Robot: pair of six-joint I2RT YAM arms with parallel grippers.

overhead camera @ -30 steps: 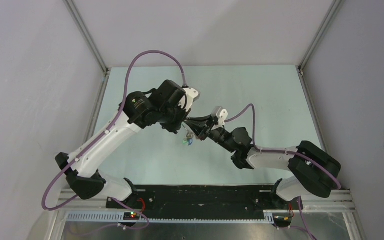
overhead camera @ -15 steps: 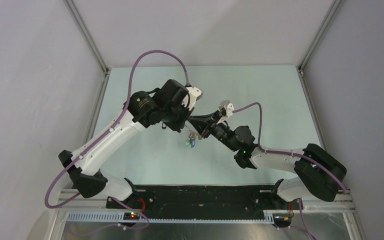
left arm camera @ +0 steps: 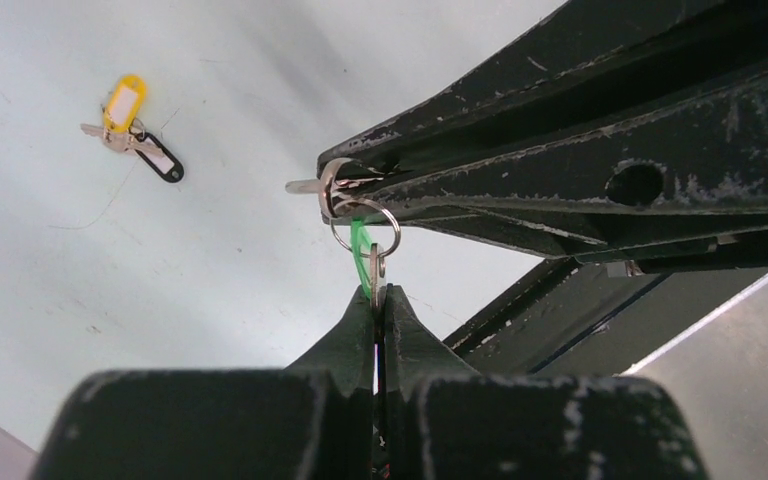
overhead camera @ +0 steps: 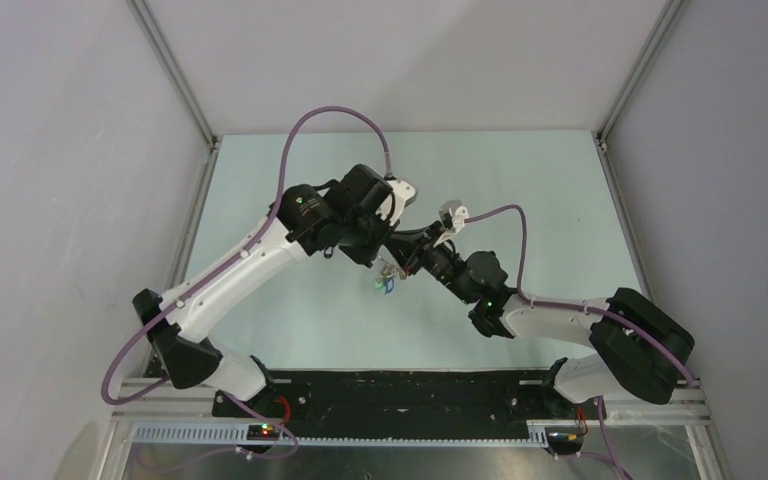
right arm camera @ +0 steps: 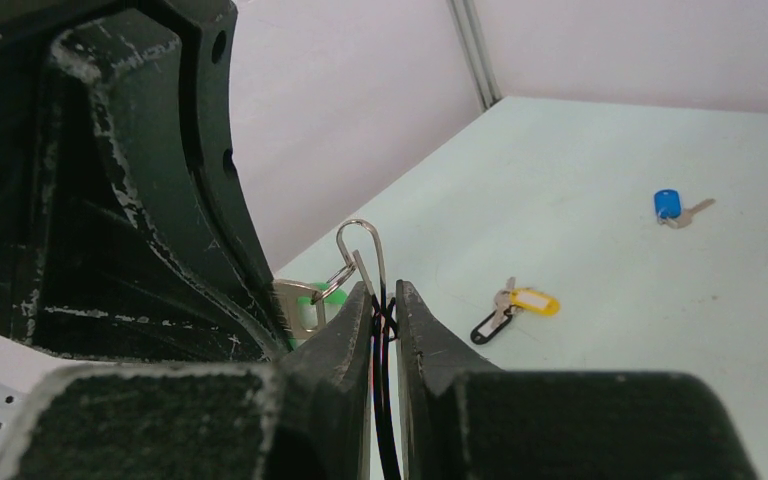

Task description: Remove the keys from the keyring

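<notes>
Keyring [right arm camera: 360,250] hangs mid-air betw. both grippers, above the table [overhead camera: 520,190]. We see the right gripper [right arm camera: 384,290] pinched narrow on its wire, left gripper [left arm camera: 378,292] clamped on a green-headed key [left arm camera: 361,250] threaded on the ring. Farther out on the table: yellow-and-black tag [right arm camera: 522,303], then, well apart, a blue-headed key [right arm camera: 669,204] lying loose.

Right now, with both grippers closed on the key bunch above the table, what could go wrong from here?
1. The right gripper pinches the thin keyring only at its fingertips; a pull may slip it free.
2. The left gripper holds the green key in the air; if it twists out, it would likely drop to the table.
3. The two grippers sit very close together; a turn of either might knock them together.
</notes>
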